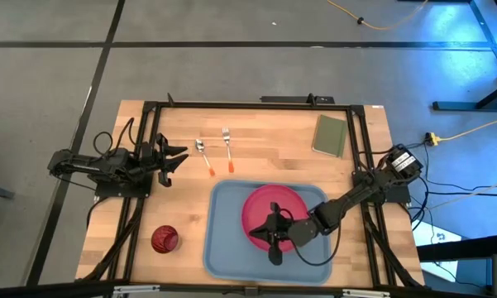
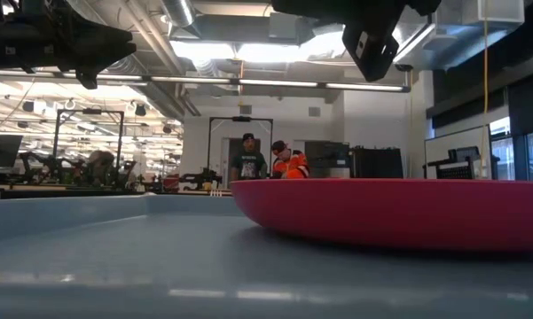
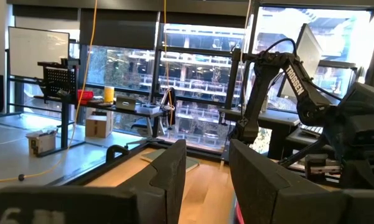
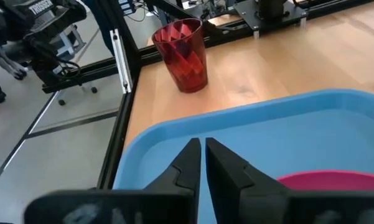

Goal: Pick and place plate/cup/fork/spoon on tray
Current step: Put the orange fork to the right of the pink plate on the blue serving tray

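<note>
From above, the round pink-red plastic plate lies in the light blue rectangular tray; the right gripper is at its edge. The left gripper waits, jaws spread. The right wrist view shows its jaws almost together, holding nothing, with the dark red translucent cup on the wooden table beyond the tray.

Tray: light blue. Plate: pink-red, plain. Cup: dark red, translucent, faceted diamond pattern. Fork and spoon: silver, orange handles. Pad: green. Table: pale wood planks
</note>
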`<state>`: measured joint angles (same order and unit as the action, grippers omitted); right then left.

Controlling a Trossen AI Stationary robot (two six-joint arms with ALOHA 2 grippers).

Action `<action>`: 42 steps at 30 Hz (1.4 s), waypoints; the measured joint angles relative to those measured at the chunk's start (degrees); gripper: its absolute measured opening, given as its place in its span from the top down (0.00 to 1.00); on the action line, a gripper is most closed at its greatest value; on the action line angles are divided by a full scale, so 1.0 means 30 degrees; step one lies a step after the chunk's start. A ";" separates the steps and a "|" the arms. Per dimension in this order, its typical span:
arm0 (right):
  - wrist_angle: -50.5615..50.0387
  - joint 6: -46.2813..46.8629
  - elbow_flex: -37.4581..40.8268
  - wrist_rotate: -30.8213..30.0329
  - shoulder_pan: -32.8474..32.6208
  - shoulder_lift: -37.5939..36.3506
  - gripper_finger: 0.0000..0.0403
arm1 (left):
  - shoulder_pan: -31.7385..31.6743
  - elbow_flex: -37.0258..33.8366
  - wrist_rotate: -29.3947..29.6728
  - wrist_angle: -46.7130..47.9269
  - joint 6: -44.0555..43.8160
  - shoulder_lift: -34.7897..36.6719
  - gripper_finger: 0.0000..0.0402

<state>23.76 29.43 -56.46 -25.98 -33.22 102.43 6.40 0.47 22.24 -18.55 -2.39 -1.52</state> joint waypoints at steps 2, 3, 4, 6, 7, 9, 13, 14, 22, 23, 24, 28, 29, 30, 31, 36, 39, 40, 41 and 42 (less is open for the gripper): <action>-0.0022 -0.0007 0.0001 0.0366 0.0004 0.0002 0.93 | 0.0005 -0.0001 0.0005 0.0000 -0.0001 0.0000 0.71; -0.0033 -0.0015 -0.0003 0.0577 0.0004 0.0006 0.93 | 0.0001 -0.0005 0.0000 0.0000 -0.0001 0.0000 0.71; -0.0033 -0.0022 -0.0003 0.0682 0.0004 0.0006 0.93 | -0.0001 -0.0006 0.0000 0.0000 0.0001 0.0000 0.71; -0.0040 -0.0029 0.0004 0.0721 -0.0004 0.0000 0.93 | 0.0004 -0.0002 0.0000 0.0000 -0.0001 0.0000 0.71; -0.0040 -0.0035 -0.0004 0.0742 -0.0004 0.0006 0.93 | 0.0006 -0.0006 0.0000 0.0000 -0.0001 0.0000 0.71; -0.0123 -0.0036 -0.0004 0.0754 -0.0004 0.0000 0.93 | 0.0003 -0.0004 0.0000 0.0000 -0.0001 0.0000 0.71; -0.0186 -0.0466 -0.0004 0.0729 -0.0004 0.0007 0.93 | 0.0002 -0.0003 0.0000 0.0000 -0.0001 -0.0003 0.71; -0.0182 -0.0770 -0.0004 0.0729 -0.0004 0.0004 0.93 | 0.0005 -0.0001 0.0000 0.0000 -0.0001 0.0000 0.71; -0.0160 -0.1402 -0.0004 0.0744 -0.0004 0.0004 0.92 | -0.0001 -0.0004 0.0000 0.0000 -0.0001 0.0000 0.71; -0.0164 -0.1405 -0.0004 0.0744 -0.0004 0.0000 0.92 | -0.0001 0.0000 0.0000 0.0000 -0.0001 0.0000 0.71; -0.0164 -0.1475 -0.0004 0.0745 -0.0004 0.0006 0.92 | -0.0001 0.0000 0.0000 0.0000 -0.0001 0.0000 0.71; -0.0164 -0.1513 -0.0004 0.0744 -0.0004 0.0000 0.91 | 0.0003 -0.0004 0.0000 0.0000 -0.0001 0.0000 0.71; -0.0164 -0.1515 -0.0004 0.0744 -0.0004 0.0000 0.89 | 0.0004 -0.0002 0.0000 0.0000 0.0001 0.0000 0.71; -0.0164 -0.1515 -0.0004 0.0744 -0.0004 0.0006 0.87 | -0.0001 -0.0007 0.0000 0.0000 -0.0001 0.0000 0.71; -0.0164 -0.1506 -0.0004 0.0744 -0.0004 0.0004 0.85 | 0.0006 -0.0007 0.0000 0.0000 -0.0001 0.0000 0.71; -0.0157 -0.1515 -0.0004 0.0709 0.0004 0.0005 0.72 | 0.0004 -0.0003 0.0000 0.0000 0.0001 -0.0003 0.71; -0.0157 -0.1537 -0.0004 0.0700 0.0004 0.0007 0.65 | 0.0002 -0.0003 0.0000 0.0000 -0.0001 0.0000 0.71; -0.0157 -0.1545 -0.0004 0.0700 0.0004 0.0007 0.63 | 0.0001 0.0000 0.0000 0.0000 0.0001 -0.0005 0.71; -0.0149 -0.1545 -0.0004 0.0700 0.0004 0.0007 0.61 | 0.0006 -0.0001 0.0000 0.0000 -0.0001 0.0000 0.71; -0.0149 -0.1545 -0.0004 0.0700 0.0004 0.0007 0.60 | 0.0006 -0.0001 0.0000 0.0000 -0.0001 0.0000 0.71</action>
<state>23.31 24.80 -56.47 -23.88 -33.21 102.45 6.41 0.47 22.24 -18.55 -2.39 -1.52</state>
